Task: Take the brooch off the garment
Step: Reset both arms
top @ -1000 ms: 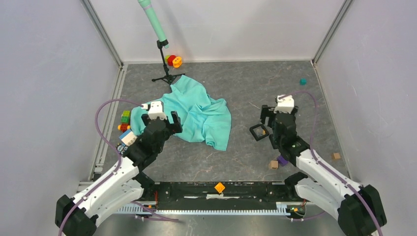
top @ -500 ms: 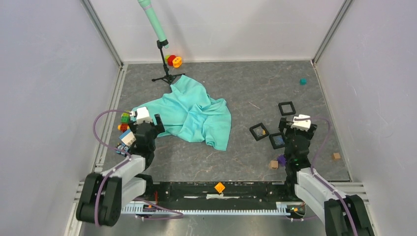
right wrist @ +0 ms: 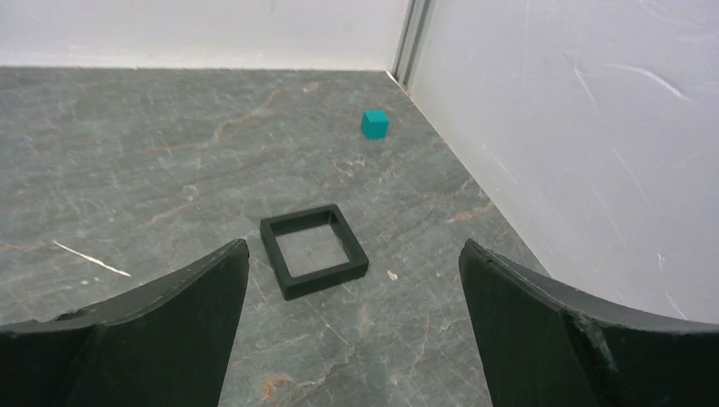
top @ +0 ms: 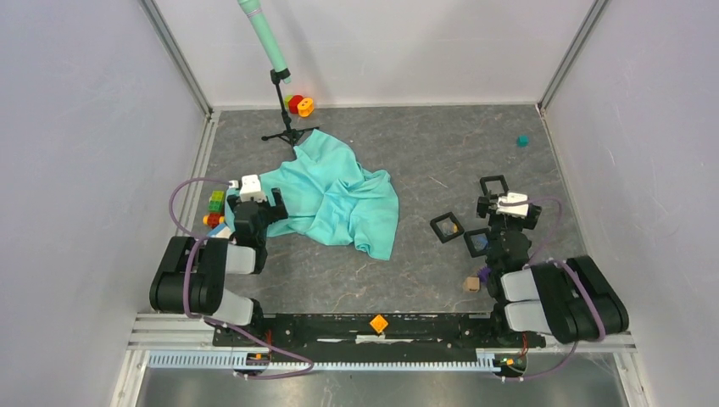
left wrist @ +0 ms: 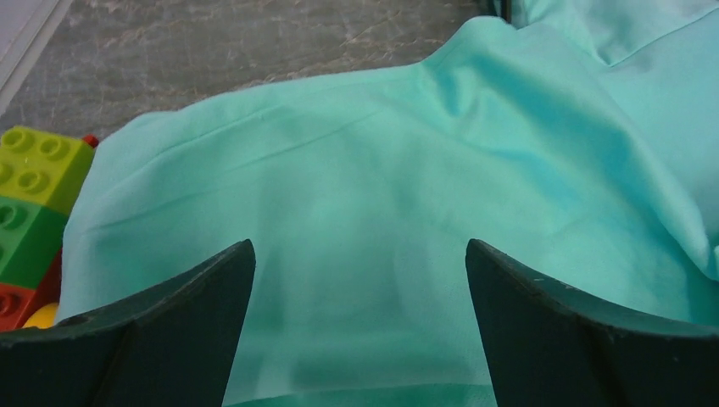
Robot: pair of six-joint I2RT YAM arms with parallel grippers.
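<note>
1. Since half a second ago both my arms have folded back, their elbows now low by the near rail. The garment (top: 341,197) has not shifted.
2. My left claw (left wrist: 358,254) hangs over the garment's left edge. Its two fingers are spread wide with nothing between them, only turquoise cloth below.
3. The garment lies rumpled on the grey table (top: 424,136), left of centre. Its far tip reaches the foot of a black tripod stand (top: 287,127) that carries a mint-green rod.
4. Just beside the cloth's left edge is a stack of toy bricks (left wrist: 34,203), yellow-green over green over red. The cloth seems to touch them, though I cannot be sure.
5. My right claw (right wrist: 352,246) is on the right side of the table, well apart from the garment. Its fingers are also spread wide and grip nothing.
6. Ahead of the right claw a black square frame (right wrist: 314,251) lies flat on the table. Beyond it, near the right wall, sits a small teal cube (right wrist: 374,124).
7. From above, two more black frames (top: 446,226) lie near that claw, one of them partly under the wrist.
</note>
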